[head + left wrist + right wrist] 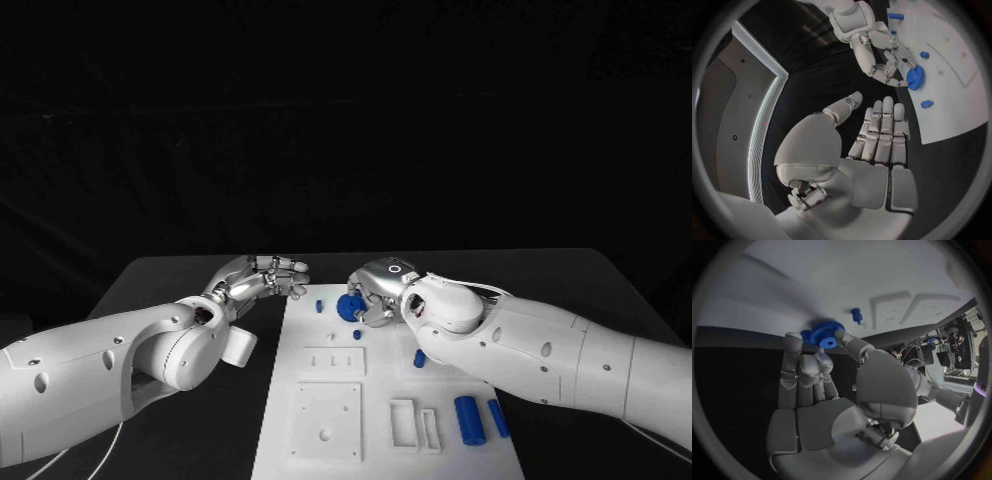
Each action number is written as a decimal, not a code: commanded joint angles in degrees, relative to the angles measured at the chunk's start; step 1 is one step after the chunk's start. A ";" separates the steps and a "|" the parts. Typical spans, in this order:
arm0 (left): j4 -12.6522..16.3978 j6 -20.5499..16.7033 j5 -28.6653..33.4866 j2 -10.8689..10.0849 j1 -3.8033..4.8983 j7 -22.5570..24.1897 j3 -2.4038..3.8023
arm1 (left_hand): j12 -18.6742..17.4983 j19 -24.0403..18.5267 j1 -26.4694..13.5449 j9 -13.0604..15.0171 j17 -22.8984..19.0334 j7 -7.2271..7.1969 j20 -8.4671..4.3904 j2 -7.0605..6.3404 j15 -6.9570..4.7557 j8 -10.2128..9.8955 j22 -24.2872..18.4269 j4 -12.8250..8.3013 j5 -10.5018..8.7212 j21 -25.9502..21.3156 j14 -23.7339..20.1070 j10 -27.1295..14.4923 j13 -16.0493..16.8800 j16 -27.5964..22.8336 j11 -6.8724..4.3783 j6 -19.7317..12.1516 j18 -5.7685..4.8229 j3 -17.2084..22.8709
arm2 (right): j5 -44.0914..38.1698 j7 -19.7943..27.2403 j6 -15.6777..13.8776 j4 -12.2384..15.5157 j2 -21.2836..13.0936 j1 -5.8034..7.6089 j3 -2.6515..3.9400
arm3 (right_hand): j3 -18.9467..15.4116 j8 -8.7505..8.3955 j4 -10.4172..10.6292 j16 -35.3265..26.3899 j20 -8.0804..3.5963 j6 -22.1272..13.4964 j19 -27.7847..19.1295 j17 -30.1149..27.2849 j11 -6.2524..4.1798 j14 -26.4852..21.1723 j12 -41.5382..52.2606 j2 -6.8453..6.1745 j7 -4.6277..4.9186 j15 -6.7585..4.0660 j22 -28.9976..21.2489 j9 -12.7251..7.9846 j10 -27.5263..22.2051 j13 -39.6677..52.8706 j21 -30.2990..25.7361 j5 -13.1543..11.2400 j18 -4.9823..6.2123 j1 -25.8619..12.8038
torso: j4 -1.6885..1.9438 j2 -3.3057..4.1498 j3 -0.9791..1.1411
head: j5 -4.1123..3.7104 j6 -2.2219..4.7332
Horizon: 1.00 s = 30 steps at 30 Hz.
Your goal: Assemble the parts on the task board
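Note:
The white task board [378,385] lies in the middle of the black table. At its far end my right hand [378,288] pinches a blue gear [351,306] between thumb and fingers. The right wrist view shows the gear [824,334] at the board's edge [848,280], with the hand [817,375] around its rim. My left hand [268,277] hovers over the table just left of the board's far corner, fingers apart and empty. The left wrist view shows its flat, extended fingers [879,135] and, beyond them, the right hand [879,62] on the gear [915,77].
Small blue pegs [319,306] [356,334] [420,358] stand on the board, and two blue cylinders [467,418] lie near its front right. White raised blocks [333,360] [326,420] sit mid-board. A small peg [856,314] stands close to the gear.

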 commanded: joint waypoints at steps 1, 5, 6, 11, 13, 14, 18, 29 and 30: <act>0.03 0.45 0.12 0.12 0.13 0.46 0.05 | -0.25 -0.33 -0.24 0.04 0.07 0.00 0.05 -0.42 0.12 -0.24 0.08 0.10 -0.15 -0.37 -0.23 0.09 -0.10 -0.27 0.15 -0.29 0.96 -0.34 | -0.16 0.08 0.43 0.08 0.19 -0.03 -0.01 | 0.13 -0.32 0.31 -0.39 -0.25 0.45 -0.02 0.06 0.16 0.05 -0.18 -0.50 0.85 0.25 0.95 -0.09 -0.22 -0.08 -0.02 -0.24 1.22 0.00 | -0.01 0.00 -0.06 | -0.04 0.02; -0.14 0.49 0.16 0.20 0.13 0.45 0.05 | -0.26 -0.33 -0.24 0.04 0.07 0.00 0.05 -0.42 0.12 -0.24 0.08 0.10 -0.16 -0.37 -0.23 0.09 -0.10 -0.27 0.15 -0.30 0.96 -0.33 | -0.14 -0.24 1.12 -0.26 0.42 -0.03 -0.01 | 0.08 -0.56 0.35 -0.52 -0.23 -0.01 -0.08 0.08 0.30 0.06 -0.26 -0.58 1.00 0.39 0.93 -0.20 -0.28 -0.13 -0.09 -0.26 1.22 0.04 | 0.00 0.02 -0.06 | -0.08 0.13; -0.18 0.47 0.17 0.20 0.13 0.46 0.05 | -0.26 -0.33 -0.24 0.04 0.07 0.00 0.05 -0.41 0.13 -0.24 0.08 0.11 -0.16 -0.37 -0.23 0.09 -0.10 -0.27 0.15 -0.30 0.96 -0.33 | 0.01 -0.24 1.20 -0.40 0.49 -0.03 -0.01 | 0.05 -0.73 0.40 -0.58 -0.21 -0.32 -0.12 0.09 0.39 0.07 -0.31 -0.65 1.10 0.47 0.92 -0.27 -0.34 -0.16 -0.14 -0.29 1.22 0.02 | -0.01 0.01 -0.03 | -0.09 0.17; -0.20 0.44 0.18 0.15 0.13 0.49 0.05 | -0.27 -0.33 -0.26 0.04 0.08 0.00 0.05 -0.40 0.13 -0.24 0.09 0.11 -0.16 -0.37 -0.23 0.10 -0.10 -0.28 0.16 -0.30 0.96 -0.33 | 0.28 -0.06 1.37 -0.57 0.66 -0.03 -0.02 | 0.01 -1.67 0.63 -0.83 -0.15 -2.15 -0.20 0.17 0.78 0.10 -0.53 -0.69 1.50 0.85 0.89 -0.67 -0.57 -0.32 -0.31 -0.87 1.22 0.07 | 0.03 0.00 -0.02 | -0.23 0.15; -0.18 0.45 0.18 0.16 0.13 0.49 0.05 | -0.28 -0.33 -0.26 0.04 0.09 0.00 0.05 -0.40 0.13 -0.24 0.09 0.11 -0.16 -0.37 -0.23 0.10 -0.10 -0.29 0.15 -0.30 0.96 -0.33 | 0.41 0.01 1.44 -0.61 0.75 -0.03 -0.02 | -0.04 -1.79 0.66 -0.86 -0.14 -2.42 -0.22 0.19 0.82 0.12 -0.55 -0.79 1.53 0.89 0.89 -0.72 -0.59 -0.34 -0.34 -0.91 1.22 0.06 | 0.02 0.00 -0.01 | -0.20 0.13; -0.17 0.45 0.18 0.17 0.13 0.49 0.05 | -0.28 -0.33 -0.26 0.04 0.09 0.00 0.05 -0.41 0.13 -0.24 0.09 0.11 -0.16 -0.37 -0.23 0.10 -0.10 -0.29 0.15 -0.30 0.96 -0.33 | 0.54 0.03 1.43 -0.64 0.79 -0.03 -0.02 | -0.13 -1.98 0.67 -0.89 -0.13 -2.82 -0.22 0.22 0.82 0.13 -0.56 -0.87 1.53 0.89 0.89 -0.79 -0.62 -0.37 -0.36 -0.88 1.22 0.03 | 0.01 0.00 0.01 | -0.18 0.12; -0.16 0.45 0.18 0.20 0.13 0.50 0.05 | -0.29 -0.33 -0.27 0.04 0.09 0.00 0.05 -0.41 0.13 -0.25 0.09 0.11 -0.16 -0.37 -0.23 0.10 -0.10 -0.29 0.16 -0.31 0.96 -0.34 | 0.86 0.12 1.21 -0.62 0.75 -0.03 -0.03 | -0.55 -2.51 0.72 -0.99 -0.11 -4.03 -0.20 0.32 0.74 0.16 -0.59 -1.04 1.44 0.82 0.92 -0.98 -0.69 -0.43 -0.40 -0.60 1.22 -0.15 | -0.01 -0.01 0.01 | -0.16 0.12; -0.32 0.36 0.23 0.16 0.13 0.58 0.05 | -0.30 -0.33 -0.29 0.05 0.10 0.01 0.06 -0.41 0.13 -0.25 0.09 0.12 -0.16 -0.37 -0.22 0.10 -0.10 -0.30 0.16 -0.31 0.96 -0.34 | 6.72 2.52 -2.03 0.32 -0.72 -0.01 -0.03 | -2.10 -2.53 1.31 -1.12 -0.11 -4.51 -0.23 0.45 0.76 0.14 -0.61 -1.36 1.47 0.76 0.96 -0.90 -0.80 -0.49 -0.46 1.74 1.22 -1.72 | 0.04 -0.03 0.06 | -0.11 0.19; -0.37 0.34 0.23 0.11 0.13 0.60 0.05 | -0.30 -0.32 -0.30 0.05 0.10 0.01 0.06 -0.40 0.13 -0.25 0.09 0.13 -0.17 -0.37 -0.22 0.10 -0.10 -0.30 0.16 -0.31 0.96 -0.35 | 9.91 3.71 -3.10 0.53 -1.33 0.03 -0.03 | -2.49 -2.41 1.45 -1.18 -0.15 -4.47 -0.26 0.49 0.73 0.14 -0.59 -1.30 1.45 0.79 0.95 -0.82 -0.82 -0.50 -0.50 2.61 1.22 -2.01 | 0.00 -0.06 0.06 | -0.05 0.26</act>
